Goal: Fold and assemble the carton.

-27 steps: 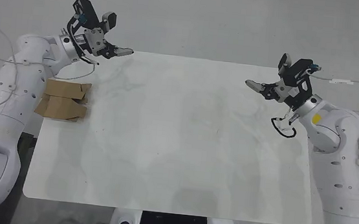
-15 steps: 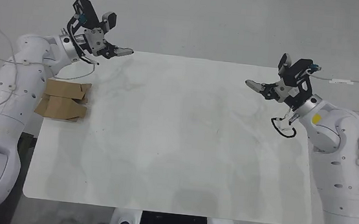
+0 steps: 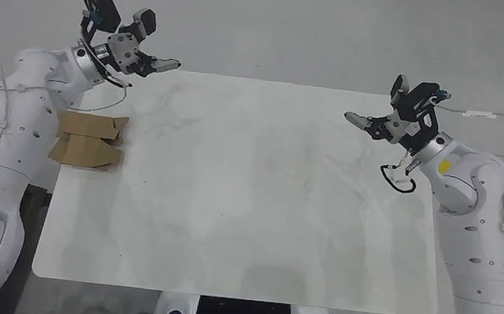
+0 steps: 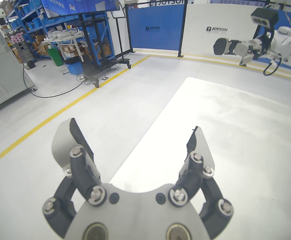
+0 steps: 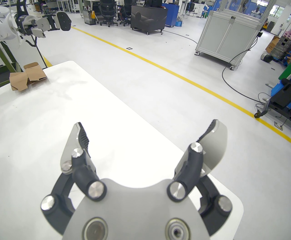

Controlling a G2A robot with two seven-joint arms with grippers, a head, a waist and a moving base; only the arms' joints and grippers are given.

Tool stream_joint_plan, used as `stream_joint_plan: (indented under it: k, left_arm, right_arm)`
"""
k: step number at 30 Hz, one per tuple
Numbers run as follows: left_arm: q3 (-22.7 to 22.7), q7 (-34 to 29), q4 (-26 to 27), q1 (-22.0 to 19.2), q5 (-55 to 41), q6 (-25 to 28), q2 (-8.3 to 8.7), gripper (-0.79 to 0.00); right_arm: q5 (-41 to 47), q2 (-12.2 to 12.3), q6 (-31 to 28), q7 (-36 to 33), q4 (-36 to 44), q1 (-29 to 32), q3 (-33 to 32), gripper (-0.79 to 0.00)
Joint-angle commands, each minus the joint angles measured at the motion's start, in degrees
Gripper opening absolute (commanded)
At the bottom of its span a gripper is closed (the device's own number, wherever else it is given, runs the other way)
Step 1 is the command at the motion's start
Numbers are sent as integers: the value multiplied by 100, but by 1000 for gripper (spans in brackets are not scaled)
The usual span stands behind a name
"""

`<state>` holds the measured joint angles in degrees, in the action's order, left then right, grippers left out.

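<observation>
A flattened brown carton lies at the left edge of the white table, partly overhanging it; it also appears far off as the carton. My left gripper hovers open over the table's far left corner, well beyond the carton, its fingers spread with nothing between them. My right gripper hangs open above the far right part of the table, empty, fingers wide apart.
The table top around the carton is bare white. Grey floor with a yellow line surrounds the table. Racks, chairs and a cabinet stand far off in the room.
My left arm has swung slightly back and to the left, away from the table's corner. The right arm and the carton stayed where they were.
</observation>
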<state>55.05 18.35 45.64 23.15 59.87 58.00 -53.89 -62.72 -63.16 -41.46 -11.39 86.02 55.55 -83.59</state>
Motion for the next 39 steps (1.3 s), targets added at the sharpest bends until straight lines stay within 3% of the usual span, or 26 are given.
stream_joint_plan:
  k: [1, 12, 19, 26, 39]
  left_arm:
    - [96, -421, 7, 42, -682, 0, 29, 0]
    - [433, -3587, -30, 84, -3804, 0, 384, 0]
    - [602, -5072, -450, 104, -5275, -14, 557, 0]
    - [821, -5823, -1177, 16, -6282, -338, 639, 0]
    - [1147, -6232, -2202, -215, -6331, -667, 863, 0]
  right_arm:
    - [0, 0, 0, 0, 0, 0, 0, 0]
    - [0, 0, 0, 0, 0, 0, 0, 0]
    - [0, 0, 0, 0, 0, 0, 0, 0]
    - [0, 0, 0, 0, 0, 0, 0, 0]
    - [0, 0, 0, 0, 0, 0, 0, 0]
